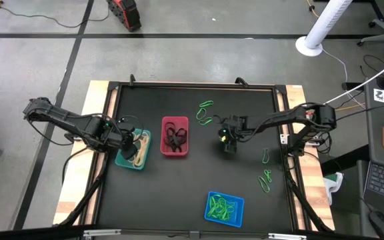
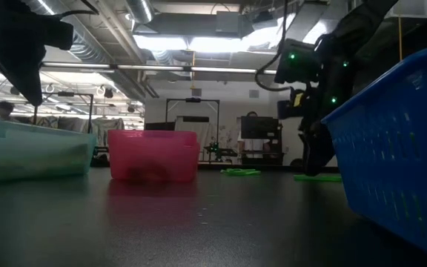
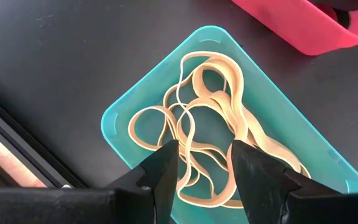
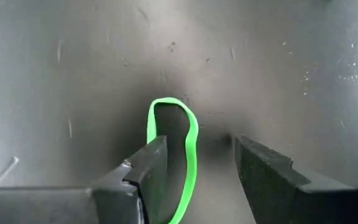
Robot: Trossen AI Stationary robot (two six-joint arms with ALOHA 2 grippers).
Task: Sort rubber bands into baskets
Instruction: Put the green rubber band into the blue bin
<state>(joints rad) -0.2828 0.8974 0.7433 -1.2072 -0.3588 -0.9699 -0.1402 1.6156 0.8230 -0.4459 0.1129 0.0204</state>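
Most bands are sorted: tan loops fill the teal plastic basket (image 1: 133, 149) under the parted left gripper (image 3: 205, 168); black ones fill the red basket (image 1: 175, 137), green the blue basket (image 1: 225, 208). Green rubber bands (image 1: 206, 112) remain at one and four o'clock; the right gripper (image 4: 197, 163), fingers apart, straddles one green loop (image 4: 179, 149).

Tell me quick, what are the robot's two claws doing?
Left gripper: open, empty, over the teal basket.
Right gripper: open around a green rubber band.

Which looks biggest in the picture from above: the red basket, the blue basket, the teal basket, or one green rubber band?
1. Blue basket, red basket and teal basket: too alike to rank; an arm covers part of the teal one.
2. Green rubber band: much the smallest.
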